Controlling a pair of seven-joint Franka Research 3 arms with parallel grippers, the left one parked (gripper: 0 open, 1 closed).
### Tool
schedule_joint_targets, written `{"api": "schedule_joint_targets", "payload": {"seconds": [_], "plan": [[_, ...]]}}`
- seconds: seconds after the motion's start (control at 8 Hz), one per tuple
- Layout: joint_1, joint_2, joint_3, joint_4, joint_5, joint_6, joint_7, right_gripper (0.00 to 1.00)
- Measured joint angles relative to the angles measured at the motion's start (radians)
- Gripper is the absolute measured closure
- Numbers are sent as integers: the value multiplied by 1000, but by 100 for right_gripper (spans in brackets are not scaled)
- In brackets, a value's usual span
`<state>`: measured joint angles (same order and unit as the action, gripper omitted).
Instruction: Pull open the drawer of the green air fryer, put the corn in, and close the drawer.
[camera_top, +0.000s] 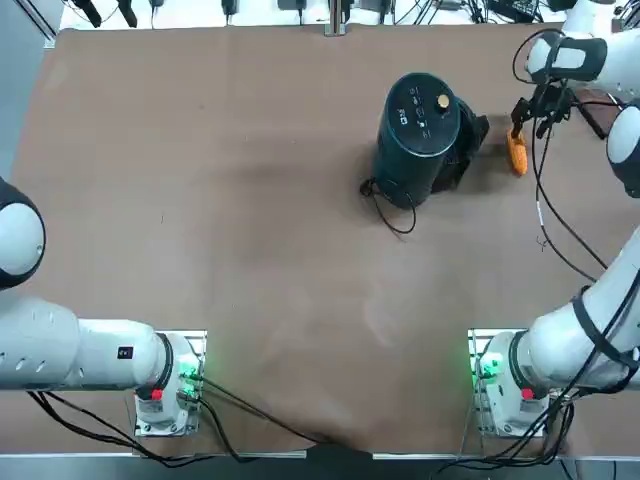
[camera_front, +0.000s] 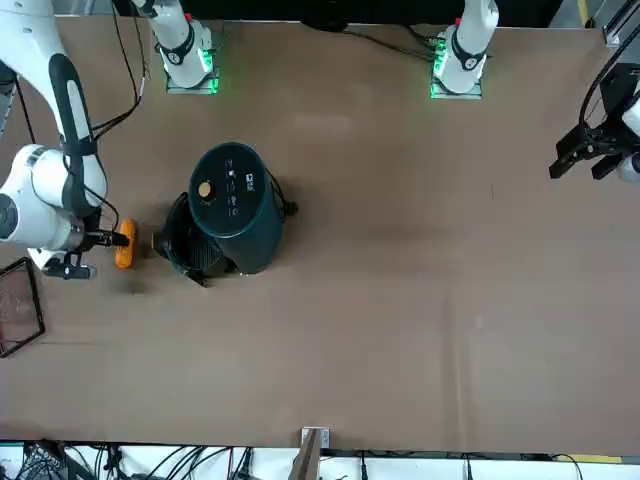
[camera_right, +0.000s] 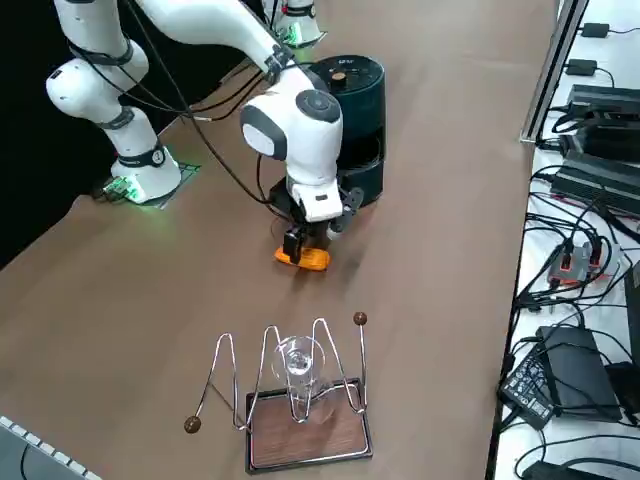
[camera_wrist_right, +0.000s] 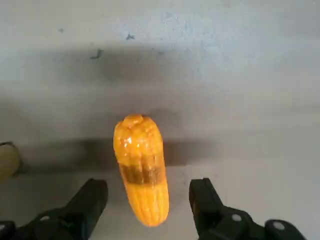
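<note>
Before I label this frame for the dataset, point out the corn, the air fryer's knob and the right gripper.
corn (camera_wrist_right: 141, 167): right wrist view, mid-cob.
knob (camera_top: 442, 102): top view, its gold top.
right gripper (camera_wrist_right: 148, 200): right wrist view, gap between open fingers.

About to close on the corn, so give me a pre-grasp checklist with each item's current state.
1. Right gripper open: ok, fingers spread wide.
2. Corn between the fingers: ok, one finger stands on each side of the cob in the wrist view.
3. Fingers touching the corn: not yet, a gap shows on both sides.
4. Corn lying flat on the table: ok, beside the green air fryer.
5. Drawer pulled open: ok, the dark basket sticks out toward the corn.
6. Gripper low enough to grasp: cannot tell.
</note>
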<state>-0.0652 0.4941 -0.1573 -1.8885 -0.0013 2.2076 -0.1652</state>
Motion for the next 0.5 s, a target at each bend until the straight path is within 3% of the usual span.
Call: {"api": "schedule_joint_targets", "payload": {"seconds": [0.25, 0.5], "plan": [[0, 33, 4, 0, 0, 38, -2, 1], [2, 52, 11, 0, 0, 49, -2, 13]]}}
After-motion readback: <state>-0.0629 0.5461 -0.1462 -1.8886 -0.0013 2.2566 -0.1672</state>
